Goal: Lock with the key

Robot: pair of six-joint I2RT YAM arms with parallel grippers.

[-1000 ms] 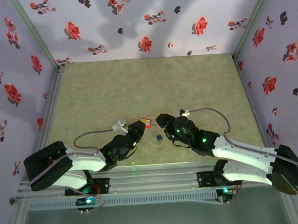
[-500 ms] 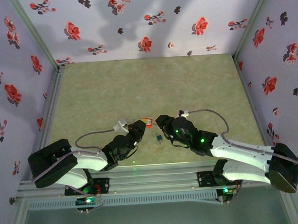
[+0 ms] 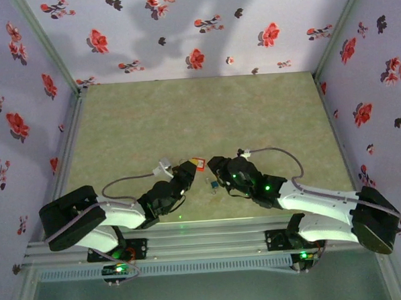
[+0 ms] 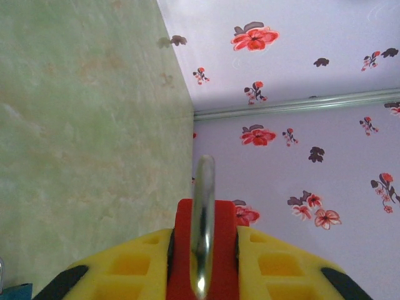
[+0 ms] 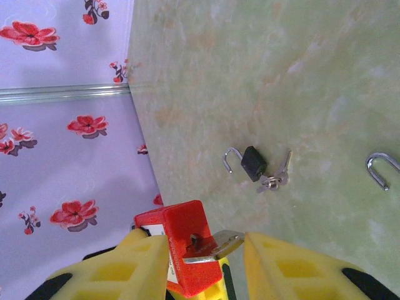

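One shift, right pincer [image 3: 215,167] nearer red padlock [image 3: 198,164], jaws narrowing

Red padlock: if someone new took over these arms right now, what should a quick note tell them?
Left jaws: shut on the red padlock, holding it up.
Right jaws: open, one on either side of the key, not yet gripping it.
Done: the key sits in the padlock's keyhole.
To do: probably close on the key and turn it.
Nearby: a small black padlock with keys lies on the table.
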